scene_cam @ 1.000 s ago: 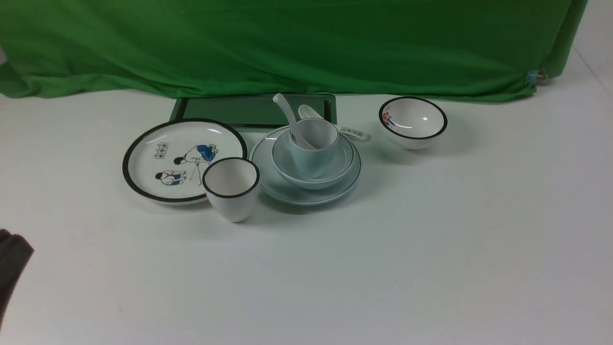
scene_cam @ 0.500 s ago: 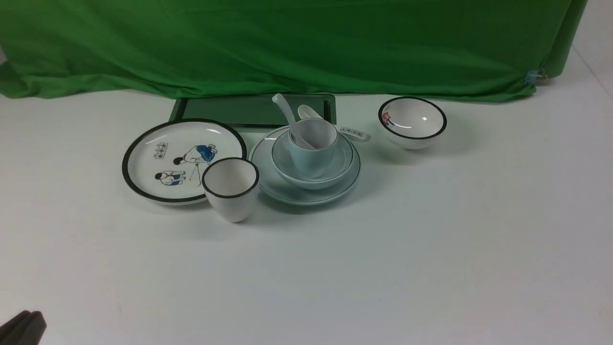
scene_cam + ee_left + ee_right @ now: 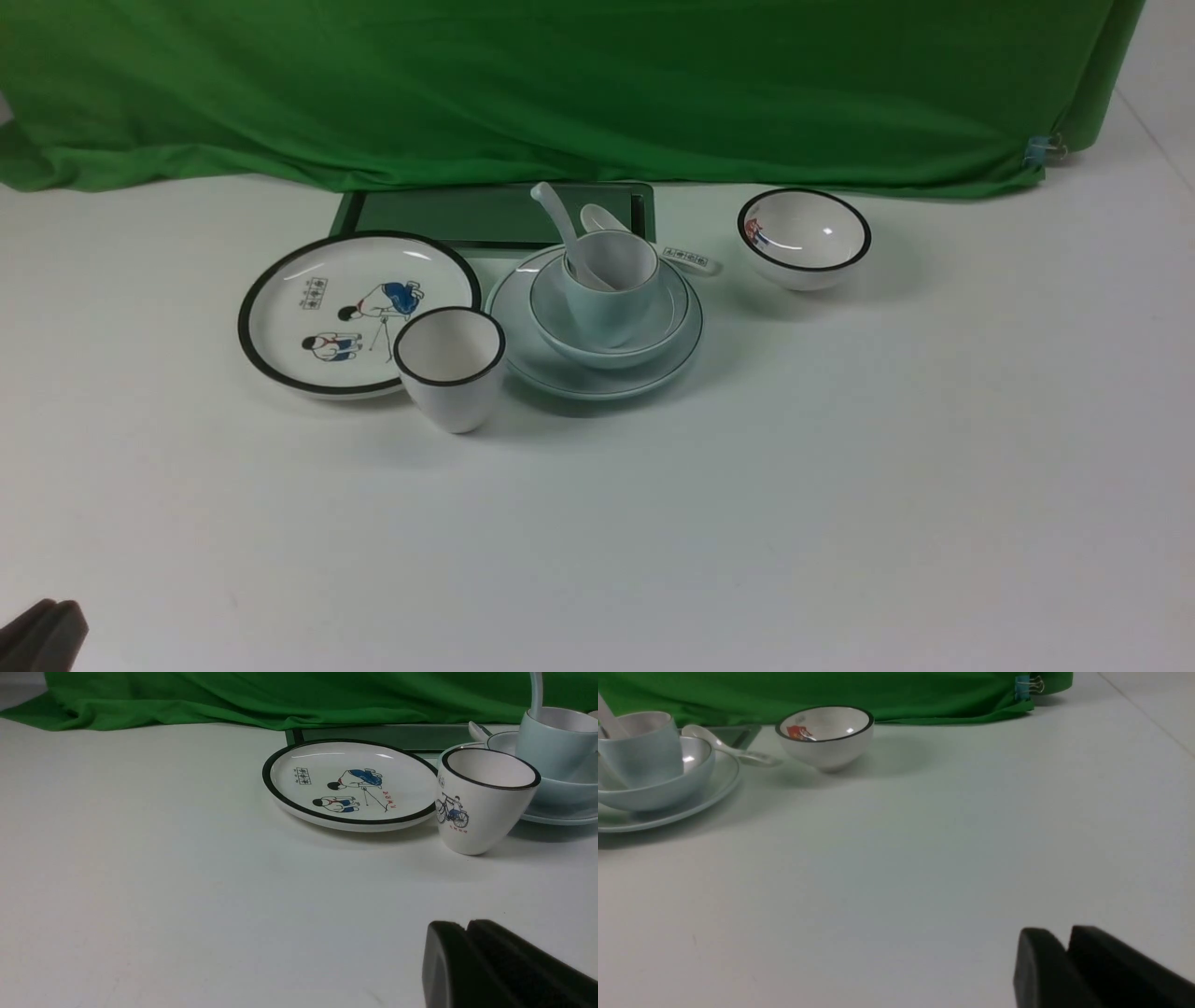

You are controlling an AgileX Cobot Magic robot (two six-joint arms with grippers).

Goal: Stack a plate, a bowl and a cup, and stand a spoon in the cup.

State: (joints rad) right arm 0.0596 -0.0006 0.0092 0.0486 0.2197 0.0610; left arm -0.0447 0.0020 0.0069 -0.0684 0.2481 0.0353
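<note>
The pale plate [image 3: 597,381] lies mid-table with the pale bowl [image 3: 653,347] on it and the light-blue cup [image 3: 607,313] inside the bowl. The plain white spoon [image 3: 557,219] stands in the cup, its handle leaning back and to the left. My left gripper [image 3: 54,611] is shut and empty at the near left corner, far from the stack; its wrist view shows it [image 3: 467,926] with the fingers pressed together. In the right wrist view, my right gripper [image 3: 1064,935] hangs over bare table with a narrow gap between its fingers and nothing in them. It is outside the front view.
A black-rimmed plate with cartoon figures [image 3: 308,280] and a black-rimmed white cup [image 3: 451,369] sit left of the stack. A printed spoon [image 3: 686,257] lies behind it, and a small black-rimmed bowl [image 3: 805,243] sits to the right. A dark tray [image 3: 467,215] and green cloth [image 3: 560,84] are at the back.
In the front view my left gripper has dropped from the left edge down into the bottom left corner. The stack and the other dishes have not moved.
</note>
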